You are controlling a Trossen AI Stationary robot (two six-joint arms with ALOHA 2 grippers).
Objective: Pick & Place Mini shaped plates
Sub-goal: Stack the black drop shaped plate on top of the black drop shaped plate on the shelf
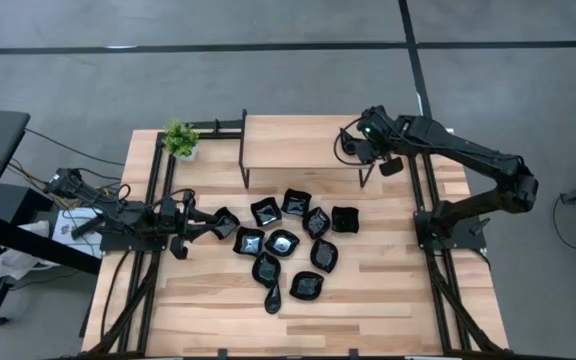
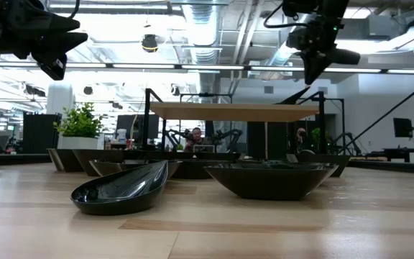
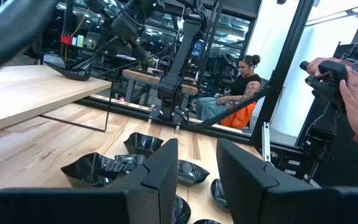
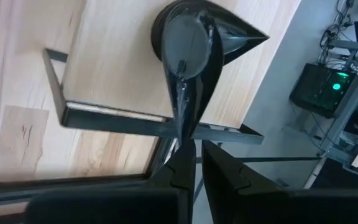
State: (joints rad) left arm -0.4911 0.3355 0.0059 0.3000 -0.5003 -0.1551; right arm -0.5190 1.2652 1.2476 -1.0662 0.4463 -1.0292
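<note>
From my station I see the right hand (image 4: 193,163) raised over the right end of the wooden shelf (image 1: 298,140) at the back of the tabletop (image 1: 388,290), its fingers pinched together on the pointed end of a teardrop plate (image 4: 194,43); the wrist camera shows that plate hanging beyond the fingertips above the shelf's board, and I cannot tell whether it touches the wood. The left hand (image 1: 190,225) is raised at the left side of the tabletop, fingers parted with nothing between them, pointing out above the plates. One other black plate lies on the shelf; the rest lie in a loose cluster in the middle of the tabletop, in front of the shelf, some touching each other, with one long leaf-shaped plate (image 1: 271,297) at the near edge of the group. From table height, a leaf-shaped plate (image 2: 121,190) and a wider bowl-like plate (image 2: 270,178) stand closest to the camera. A small green potted plant (image 1: 180,139) stands at the back left corner beside the shelf. A person (image 3: 238,93) sits in the room beyond the tabletop
</note>
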